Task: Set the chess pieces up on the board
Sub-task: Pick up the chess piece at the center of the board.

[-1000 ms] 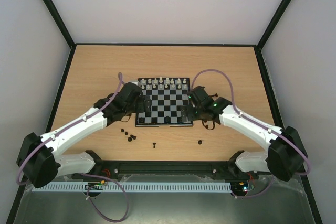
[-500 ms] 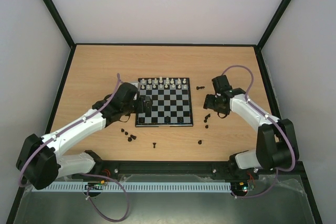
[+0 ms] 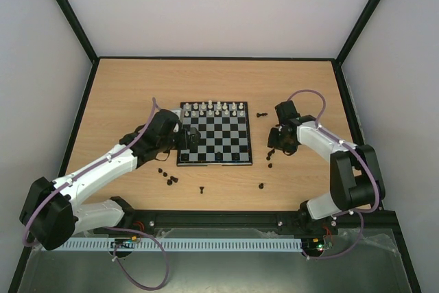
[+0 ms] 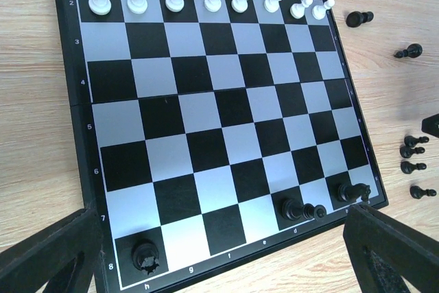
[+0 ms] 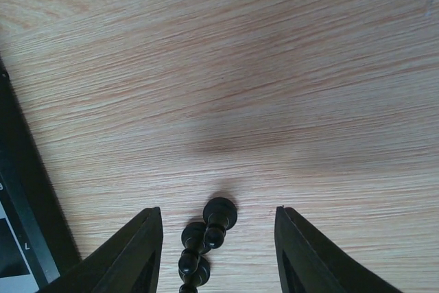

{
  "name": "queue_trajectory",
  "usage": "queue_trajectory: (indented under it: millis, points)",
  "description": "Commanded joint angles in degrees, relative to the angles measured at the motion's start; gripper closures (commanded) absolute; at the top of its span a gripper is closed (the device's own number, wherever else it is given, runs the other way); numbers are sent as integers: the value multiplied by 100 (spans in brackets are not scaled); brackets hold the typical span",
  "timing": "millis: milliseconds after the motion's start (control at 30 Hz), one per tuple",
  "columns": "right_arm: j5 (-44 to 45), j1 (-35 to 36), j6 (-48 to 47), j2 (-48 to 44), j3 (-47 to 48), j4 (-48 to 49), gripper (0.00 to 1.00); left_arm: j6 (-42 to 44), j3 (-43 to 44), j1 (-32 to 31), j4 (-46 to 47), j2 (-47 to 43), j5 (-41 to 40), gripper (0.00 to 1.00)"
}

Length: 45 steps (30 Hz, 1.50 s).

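The desk [image 3: 137, 87] holds the board [image 3: 215, 135] in its middle. Your left pincer [image 3: 190, 136] hangs wide apart over the board's left edge. Your right pincer [image 5: 216, 255] stands apart around little black chess pieces [image 5: 219, 214] lying right of the board.

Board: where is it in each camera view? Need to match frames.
Top external: board at centre of frame.
Left wrist: fills most of the frame.
Right wrist: only its black frame, at the lower left edge.
Shared landmark: wood-grain table around it.
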Motion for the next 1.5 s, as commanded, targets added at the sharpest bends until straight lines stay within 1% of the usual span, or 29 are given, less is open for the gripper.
queue_trajectory:
  millis: [0, 100, 200, 733, 867, 1033, 1267, 1467]
  points:
    - [-6, 120, -29, 170, -80, -141, 56, 19, -60, 17, 96, -114, 14, 1]
    - [108, 252, 0, 299, -83, -174, 61, 13, -64, 16, 88, -128, 2, 1]
    - [213, 357, 24, 370, -63, -183, 63, 19, -59, 17, 89, -129, 3, 1]
    - [343, 370, 29, 409, -37, -174, 96, 15, -60, 16, 99, -130, -5, 0]
    - [342, 372, 21, 350, -38, -171, 99, 25, -37, 14, 72, -135, -31, 0]
    - [382, 370, 20, 226, 1, -187, 99, 17, -16, 21, 32, -146, -94, 1]
    - [387, 389, -71, 37, 349, -443, 99, -5, 33, 19, -23, -125, -212, 1]
    - [426, 741, -129, -235, 734, -784, 99, -54, 97, 18, -189, -193, -451, 1]
